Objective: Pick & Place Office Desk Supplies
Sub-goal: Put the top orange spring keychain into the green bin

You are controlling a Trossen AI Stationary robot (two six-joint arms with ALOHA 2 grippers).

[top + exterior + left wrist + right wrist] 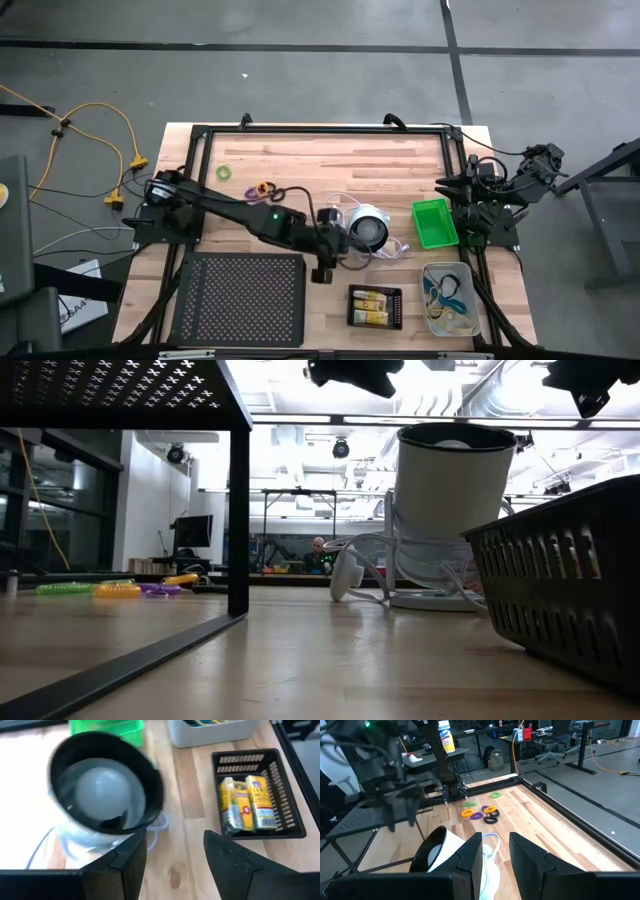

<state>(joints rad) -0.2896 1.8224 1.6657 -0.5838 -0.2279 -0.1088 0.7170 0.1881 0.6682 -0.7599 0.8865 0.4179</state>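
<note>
From above, the desk is a pale wooden top inside a black frame, standing on a grey floor with a yellow cable lying off its left side. A dark perforated tray sits at the near left corner. Along the near edge a black basket holds yellow-and-white packs, a clear tray at the near right corner holds teal and dark cords, and a green tray by the right edge looks empty. Coloured loops lie toward the far left. The left gripper hangs over the desk's middle, just beside the round white-and-black object. The right gripper waits above the right edge.

At desk height, the loops lie on the wood, with a bright workshop and a distant seated person behind.

The left wrist view shows the left gripper with jaws partly open, holding nothing, and the packs upright in the basket.

The right wrist view shows the right gripper partly parted and empty, the loops beyond, and chairs and desks in the room.
</note>
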